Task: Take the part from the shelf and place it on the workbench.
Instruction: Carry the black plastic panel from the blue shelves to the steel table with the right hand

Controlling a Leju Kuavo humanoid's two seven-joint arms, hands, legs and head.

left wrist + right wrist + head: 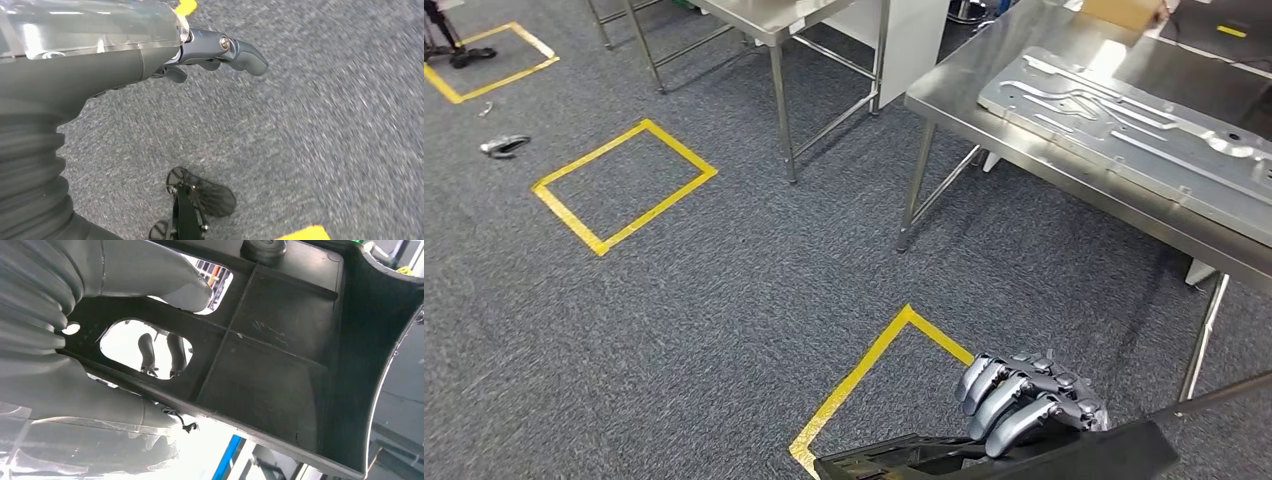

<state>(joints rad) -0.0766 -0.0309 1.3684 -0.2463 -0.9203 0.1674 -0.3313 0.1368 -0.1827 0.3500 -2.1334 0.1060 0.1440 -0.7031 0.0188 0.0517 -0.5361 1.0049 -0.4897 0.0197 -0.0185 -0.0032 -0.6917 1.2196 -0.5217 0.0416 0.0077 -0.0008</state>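
So you're mid-carry here: the right robot hand (1029, 400) has its fingers (999, 385) wrapped over the edge of the black part (1014, 458), low at the near right of the head view, and the table (984, 100) sits further off to the right, so I'd say pickup is done and the delivery leg is what's left. From the wrist cam the part (280, 365) looks like moulded black plastic, matte, with raised ribs crossing into shallow panels, a couple of rounded cut-outs and a curved outer lip; the thumb (165, 280) presses on one face while the fingers (160, 352) show through a cut-out on the other side, so the grip looks like a proper clamp across the wall. The left robot hand (220, 50) is hanging over the grey carpet (724, 300) holding nothing, fingers partly curled but apart. The table is brushed stainless, shiny and probably slick, and a big machined metal plate (1134, 130) with grooves already takes up much of the top. So next you'll want to close in on the table, lift the part over the near edge and set it flat on a bare patch, not on that plate. Yellow tape squares (624, 185) mark the floor, if you want those for lining up.
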